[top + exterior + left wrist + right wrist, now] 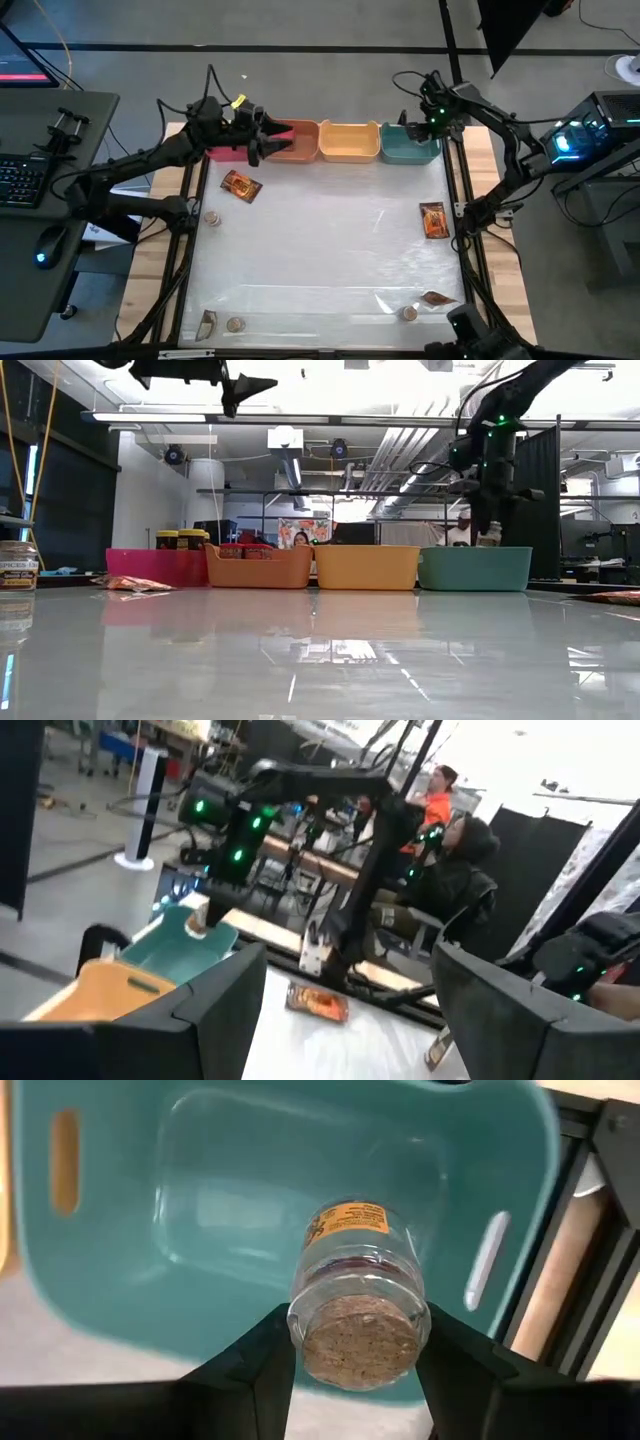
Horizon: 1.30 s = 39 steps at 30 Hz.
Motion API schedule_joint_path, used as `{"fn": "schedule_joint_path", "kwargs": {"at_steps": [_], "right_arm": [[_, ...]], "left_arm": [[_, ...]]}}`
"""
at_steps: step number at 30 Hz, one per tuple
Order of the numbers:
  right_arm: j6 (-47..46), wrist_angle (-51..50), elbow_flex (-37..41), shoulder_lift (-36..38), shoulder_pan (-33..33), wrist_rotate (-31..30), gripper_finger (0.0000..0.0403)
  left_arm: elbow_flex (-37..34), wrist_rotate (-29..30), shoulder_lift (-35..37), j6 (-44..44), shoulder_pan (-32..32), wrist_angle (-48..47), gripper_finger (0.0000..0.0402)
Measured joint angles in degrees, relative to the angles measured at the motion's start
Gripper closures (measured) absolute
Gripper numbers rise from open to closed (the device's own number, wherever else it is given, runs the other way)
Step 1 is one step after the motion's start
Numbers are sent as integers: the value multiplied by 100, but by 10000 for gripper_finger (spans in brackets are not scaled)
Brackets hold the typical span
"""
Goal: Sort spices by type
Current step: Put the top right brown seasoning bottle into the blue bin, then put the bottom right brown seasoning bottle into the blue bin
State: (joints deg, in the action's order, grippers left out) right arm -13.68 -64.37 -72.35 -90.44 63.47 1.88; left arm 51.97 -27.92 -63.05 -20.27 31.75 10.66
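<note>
My right gripper (415, 127) hangs over the teal bin (120, 1270) at the far edge and is shut on a small glass jar (352, 1255) with a grey-brown cork lid. My left gripper (266, 137) is open and holds nothing, raised above the pink bin (228, 152) and orange bin (297, 146). Flat foil packets (241, 186) (434, 220) (437, 298) and little jars (211, 217) (409, 313) (236, 324) rest on the table. Yellow-lidded jars (180, 539) stand in the pink bin, and red boxes (245, 550) show in the orange bin. My right gripper pinches the jar between its two fingers (262, 1365), one on each side of the glass just below the cork lid (358, 1342). The fingers point down from above. The jar is lifted clear over the teal bin, lid toward the wrist, base toward the bin floor.
Four bins stand in a row along the far edge, with the yellow bin (350, 143) between the orange and teal ones. A dark frame rails the table's sides (462, 190). A thing (205, 323) I cannot make out lies at the near left. People sit beyond the table (455, 850).
</note>
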Motion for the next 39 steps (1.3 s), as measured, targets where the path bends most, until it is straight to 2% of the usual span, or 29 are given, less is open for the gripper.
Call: {"fn": "schedule_joint_path", "kwargs": {"at_steps": [11, 17, 24, 31, 34, 39], "right_arm": [[-449, 505, 11, -856, 130, -43, 235], [-607, 554, 11, -1064, 205, -314, 235], [-851, 751, 11, -1085, 333, -322, 232], [-938, 938, 11, -1083, 338, -322, 135], [-966, 934, 11, -1081, 338, -322, 123], [-908, 862, 11, -1074, 338, -234, 127]], "left_arm": [[0, 7, 0, -83, 24, 17, 133], [0, 7, 0, -259, 24, 17, 133], [1, 4, 0, -259, 24, 16, 133], [0, 2, 0, -119, 24, -4, 133], [0, 2, 0, -105, 24, -5, 133], [0, 2, 0, -43, 24, -11, 133]]}}
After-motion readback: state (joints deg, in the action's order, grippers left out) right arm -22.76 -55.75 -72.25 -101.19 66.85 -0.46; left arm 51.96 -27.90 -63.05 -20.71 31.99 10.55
